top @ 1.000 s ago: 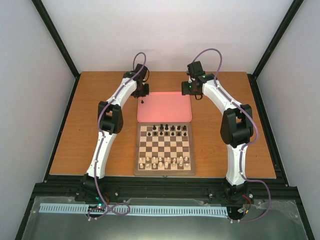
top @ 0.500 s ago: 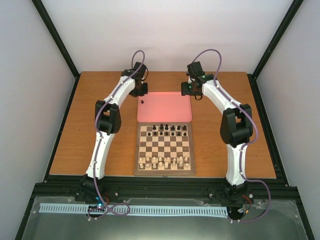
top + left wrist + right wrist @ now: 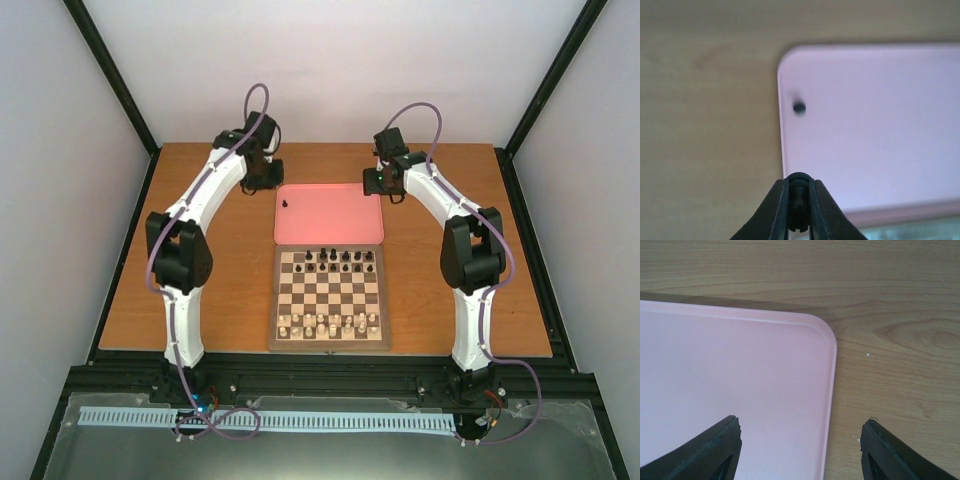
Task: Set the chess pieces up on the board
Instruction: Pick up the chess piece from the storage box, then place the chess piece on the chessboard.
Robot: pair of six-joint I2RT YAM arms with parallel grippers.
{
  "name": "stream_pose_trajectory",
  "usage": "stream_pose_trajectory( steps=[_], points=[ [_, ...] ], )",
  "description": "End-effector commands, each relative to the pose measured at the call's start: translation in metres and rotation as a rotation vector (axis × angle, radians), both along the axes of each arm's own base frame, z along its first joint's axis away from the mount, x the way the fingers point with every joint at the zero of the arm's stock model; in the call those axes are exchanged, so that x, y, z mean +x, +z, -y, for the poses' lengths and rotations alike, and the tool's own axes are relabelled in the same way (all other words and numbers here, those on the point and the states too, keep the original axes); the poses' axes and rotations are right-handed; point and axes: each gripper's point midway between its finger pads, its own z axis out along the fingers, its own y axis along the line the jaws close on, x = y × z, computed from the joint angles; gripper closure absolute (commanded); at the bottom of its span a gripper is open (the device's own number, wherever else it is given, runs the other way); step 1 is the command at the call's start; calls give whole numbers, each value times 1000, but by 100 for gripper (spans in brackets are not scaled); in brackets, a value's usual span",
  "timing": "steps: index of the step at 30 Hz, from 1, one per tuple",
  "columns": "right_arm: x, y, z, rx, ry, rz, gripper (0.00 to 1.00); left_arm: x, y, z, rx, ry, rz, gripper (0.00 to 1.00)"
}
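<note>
The left claw (image 3: 799,185) is clamped shut on a tiny black piece (image 3: 799,200) (too blurred to tell its kind), above the pink tray (image 3: 880,150) near its left rim. In the left wrist view, at 12 o'clock from it a loose black piece (image 3: 799,107) sits on the tray. The right claw (image 3: 801,425) gapes wide, holding nothing, over the tray's corner beside the wooden table (image 3: 890,315). From above, the board (image 3: 327,346) lies at the tray's 6 o'clock, the other black pieces (image 3: 330,260) on its far rows and the white pieces (image 3: 328,322) on its near rows.

One board (image 3: 330,296), one pink tray (image 3: 335,215) (bearing one black piece (image 3: 287,204)), two arms (image 3: 200,195)
</note>
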Motion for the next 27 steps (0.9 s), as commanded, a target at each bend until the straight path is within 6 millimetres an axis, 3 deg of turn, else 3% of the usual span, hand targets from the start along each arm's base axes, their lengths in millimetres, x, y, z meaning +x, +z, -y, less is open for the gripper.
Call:
stream_pose_trajectory(
  steps=[1, 6, 11, 16, 22, 24, 27],
  points=[
    [1, 4, 11, -27, -16, 19, 34, -62, -9, 24, -18, -117, -100, 99],
    [0, 4, 9, -16, -19, 14, 28, -118, -32, 38, -53, -158, -199, 99],
    [0, 7, 9, -14, -22, 13, 22, -146, -44, 48, -77, -171, -235, 99],
    [-4, 9, 10, -10, -21, 8, 21, -161, -63, 44, -63, -148, -268, 99],
    [-8, 8, 13, -23, -19, 3, 20, -165, -80, 40, -34, -139, -304, 99],
    [-9, 9, 14, -28, -21, 6, 11, -164, -83, 41, -39, -137, -308, 99],
    [-9, 12, 14, -30, -20, 11, 9, -163, -87, 43, -44, -135, -311, 99]
  ],
)
